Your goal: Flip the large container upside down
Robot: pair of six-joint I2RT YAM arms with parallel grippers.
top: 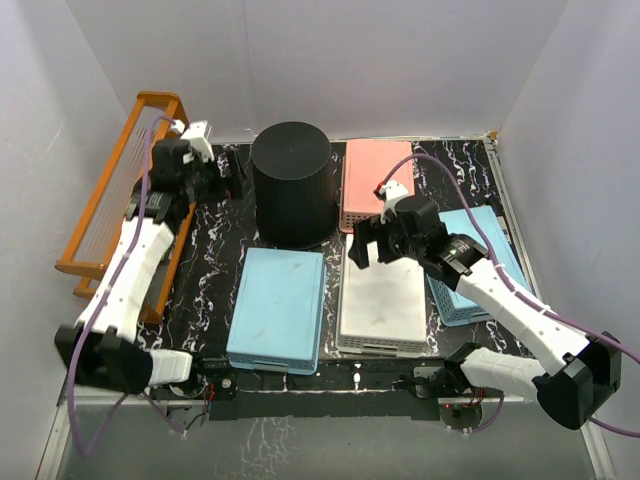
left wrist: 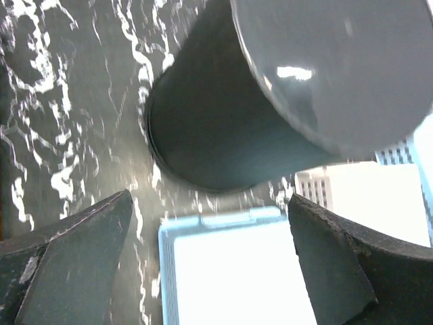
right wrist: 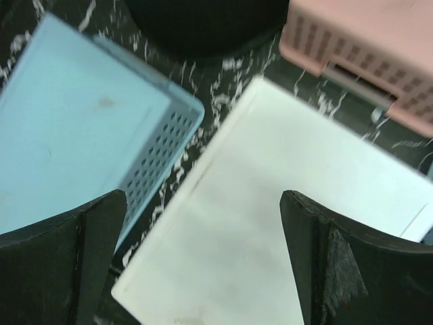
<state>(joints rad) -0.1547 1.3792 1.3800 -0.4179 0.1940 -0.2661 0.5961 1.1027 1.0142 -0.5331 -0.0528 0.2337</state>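
The large container (top: 292, 190) is a tall round black bin at the back middle of the table, closed flat end up and wider rim down on the marbled surface. It fills the top of the left wrist view (left wrist: 223, 128) and shows as a dark arc at the top of the right wrist view (right wrist: 203, 24). My left gripper (top: 228, 172) hovers just left of the bin, open, with nothing between its fingers (left wrist: 208, 203). My right gripper (top: 366, 246) hangs open and empty to the bin's right front, over the white basket (right wrist: 203, 196).
A light blue basket (top: 278, 305) and a white basket (top: 382, 305) lie bottom up in front of the bin. A pink basket (top: 375, 180) sits to its right and another blue basket (top: 455, 290) under the right arm. An orange rack (top: 120, 190) leans along the left wall.
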